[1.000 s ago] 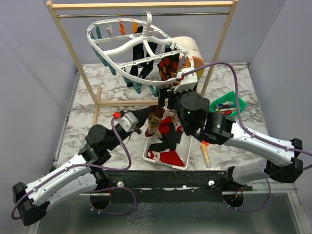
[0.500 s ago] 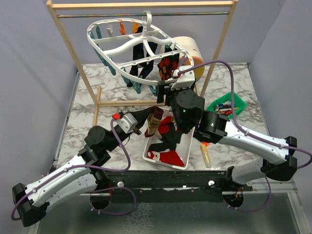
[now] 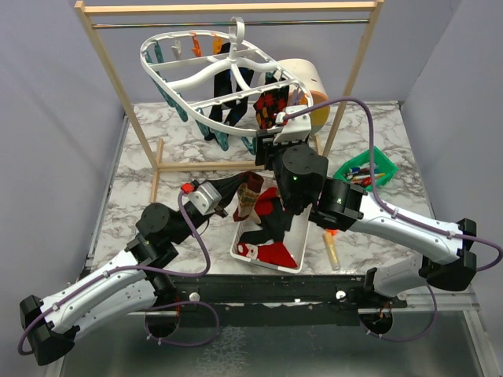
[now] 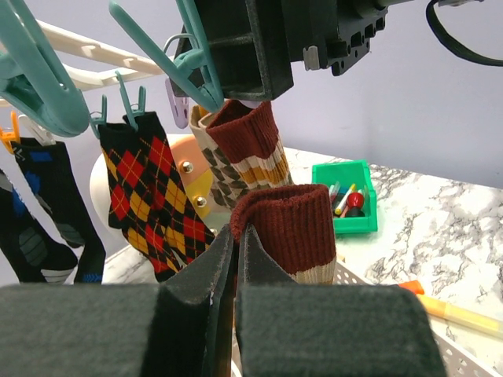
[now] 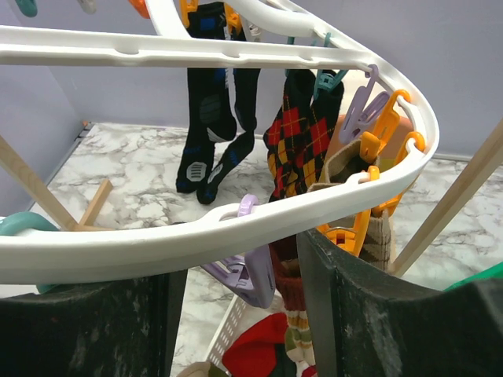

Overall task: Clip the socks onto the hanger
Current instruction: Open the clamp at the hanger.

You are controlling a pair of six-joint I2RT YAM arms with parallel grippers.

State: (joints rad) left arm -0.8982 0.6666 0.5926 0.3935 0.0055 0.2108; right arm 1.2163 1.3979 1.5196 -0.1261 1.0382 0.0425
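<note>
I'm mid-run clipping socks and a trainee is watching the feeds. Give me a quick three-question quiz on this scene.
1. True or false: the left gripper is shut on a maroon ribbed sock.
2. The red, yellow and black argyle sock hangs from: A) a teal plastic clip on the white plastic oval hanger; B) an orange clip; C) the wooden rail.
3. Fill in: seen from above, the green plastic bin sits to the robot's ____ of the white plastic basket.
Key: 1 true; 2 A; 3 right.
</note>
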